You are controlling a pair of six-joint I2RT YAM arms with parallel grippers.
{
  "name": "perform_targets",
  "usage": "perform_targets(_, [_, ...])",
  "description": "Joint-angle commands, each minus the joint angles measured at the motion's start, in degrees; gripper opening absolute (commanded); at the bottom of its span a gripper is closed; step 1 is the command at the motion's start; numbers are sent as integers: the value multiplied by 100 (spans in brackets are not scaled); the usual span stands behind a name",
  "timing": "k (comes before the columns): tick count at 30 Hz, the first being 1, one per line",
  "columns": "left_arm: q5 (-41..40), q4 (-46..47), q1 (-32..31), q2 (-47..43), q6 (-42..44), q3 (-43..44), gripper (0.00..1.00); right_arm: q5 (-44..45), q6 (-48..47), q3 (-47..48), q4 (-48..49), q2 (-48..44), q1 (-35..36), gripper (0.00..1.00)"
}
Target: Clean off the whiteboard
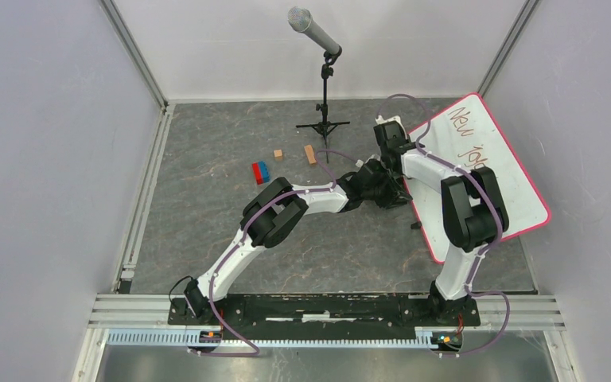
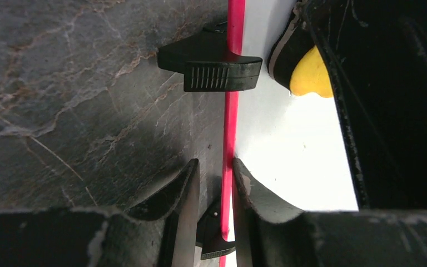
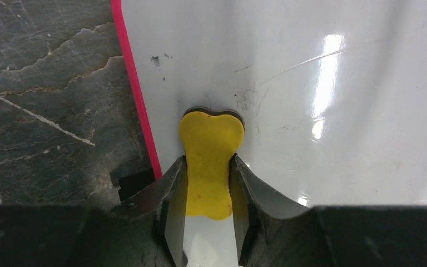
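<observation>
The whiteboard (image 1: pixel 509 187) lies at the right of the table, white with a red-pink rim and dark handwriting (image 1: pixel 465 131) near its far end. My left gripper (image 1: pixel 398 192) is part open around the board's left rim (image 2: pixel 228 128), one finger on either side of it (image 2: pixel 216 164). A black clip (image 2: pixel 211 67) sits on that edge just beyond the fingers. My right gripper (image 1: pixel 388 134) is shut on a yellow bone-shaped eraser (image 3: pixel 210 150) with a dark pad under it. The eraser rests flat on the white surface (image 3: pixel 339 111) close to the rim and shows in the left wrist view too (image 2: pixel 311 75).
A microphone on a tripod stand (image 1: pixel 324 79) stands at the back middle. Two small wooden blocks (image 1: pixel 310 153) (image 1: pixel 278 154) and a red-and-blue block (image 1: pixel 261 171) lie left of the board. Pale walls close in the grey marbled table (image 1: pixel 207 175).
</observation>
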Motion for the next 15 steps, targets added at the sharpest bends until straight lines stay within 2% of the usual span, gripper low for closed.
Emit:
perform_targets(1, [-481,-879,3,357,3,-48,33,458,24,240,-224,-165,-393,37])
perform_targets(5, [-481,-879,6,357,-2,-51,33,635,22,143,-311,-648,-858,38])
perform_targets(11, [-464,-997,8,397,40,86,33,573,57,-246,-510,-1073,-895,39])
perform_targets(14, [-308,-1028,12,432,368,325,35,257,14,-591,-317,-1343,-896,48])
perform_targets(15, [-289,-1039,12,409,564,390,39,182,0,-615,-291,-1396,-895,51])
